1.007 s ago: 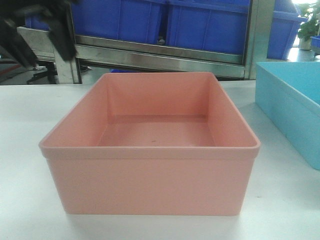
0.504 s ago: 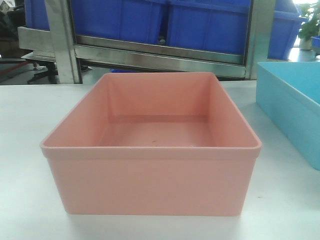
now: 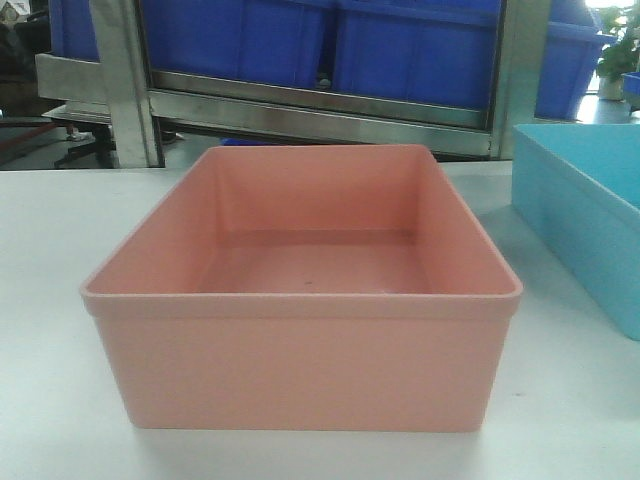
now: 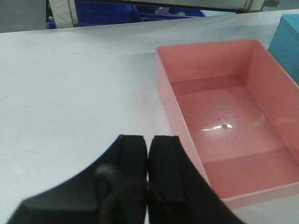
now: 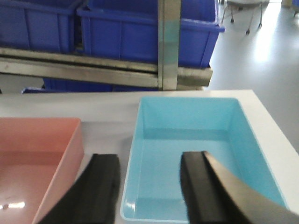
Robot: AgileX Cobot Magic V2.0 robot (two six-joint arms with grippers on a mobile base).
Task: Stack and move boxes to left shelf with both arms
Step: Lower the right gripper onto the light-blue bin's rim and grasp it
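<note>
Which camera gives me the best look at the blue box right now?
Right wrist: the blue box shows nearly whole, open top and floor. Front view catches only one cropped corner; left wrist only a sliver at its edge.

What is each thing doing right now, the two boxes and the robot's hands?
pink box: empty, upright on the table, not held.
blue box: empty, upright beside the pink one, not stacked.
left gripper: shut, holding nothing.
right gripper: open, holding nothing.
</note>
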